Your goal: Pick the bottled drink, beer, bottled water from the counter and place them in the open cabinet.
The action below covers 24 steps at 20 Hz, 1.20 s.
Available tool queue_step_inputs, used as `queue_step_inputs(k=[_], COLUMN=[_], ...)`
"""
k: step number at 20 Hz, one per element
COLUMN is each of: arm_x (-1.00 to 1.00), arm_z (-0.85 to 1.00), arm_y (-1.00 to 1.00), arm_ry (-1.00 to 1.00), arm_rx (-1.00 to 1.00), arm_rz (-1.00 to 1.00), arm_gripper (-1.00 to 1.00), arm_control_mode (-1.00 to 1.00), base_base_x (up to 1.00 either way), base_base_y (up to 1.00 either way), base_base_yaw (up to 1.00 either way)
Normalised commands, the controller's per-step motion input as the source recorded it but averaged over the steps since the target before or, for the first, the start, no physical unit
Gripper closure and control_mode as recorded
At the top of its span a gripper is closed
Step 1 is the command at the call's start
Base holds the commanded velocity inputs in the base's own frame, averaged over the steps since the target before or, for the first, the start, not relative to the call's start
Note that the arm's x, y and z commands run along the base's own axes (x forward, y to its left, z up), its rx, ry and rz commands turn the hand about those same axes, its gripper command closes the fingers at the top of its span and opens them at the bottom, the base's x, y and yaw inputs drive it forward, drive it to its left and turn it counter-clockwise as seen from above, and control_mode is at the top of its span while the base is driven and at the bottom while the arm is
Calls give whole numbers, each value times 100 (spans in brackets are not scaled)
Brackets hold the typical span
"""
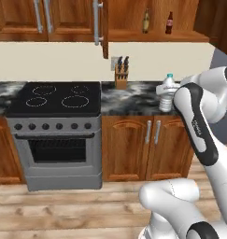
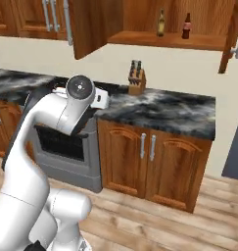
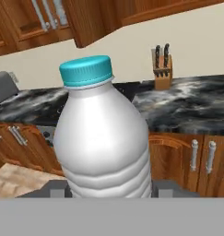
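The bottled water (image 3: pixel 103 138) sat between the gripper (image 3: pixel 109 190) fingers, apparently clamped and lifted off the counter (image 1: pixel 133 100), though the contact itself was hidden. The beer (image 1: pixel 146 21) and bottled drink (image 1: pixel 169 23) already stood in the open cabinet (image 1: pixel 180 36). This last bottle needed raising to that shelf, kept upright.
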Motion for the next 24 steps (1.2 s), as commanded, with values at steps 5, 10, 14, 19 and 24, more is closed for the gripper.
queue_step_inputs(k=[5, 10, 14, 19, 24], arm_x=[0, 0, 0, 0, 0], arm_z=[0, 0, 0, 0, 0], arm_y=[0, 0, 0, 0, 0], arm_ry=[0, 0, 0, 0, 0], arm_rx=[0, 0, 0, 0, 0], arm_rz=[0, 0, 0, 0, 0], arm_gripper=[100, 100, 100, 100, 100], arm_control_mode=[100, 100, 100, 100, 100], base_base_x=[7, 35, 59, 63, 57], base_base_y=[25, 62, 84, 60, 42], base_base_yaw=[-75, -56, -35, 0, 19])
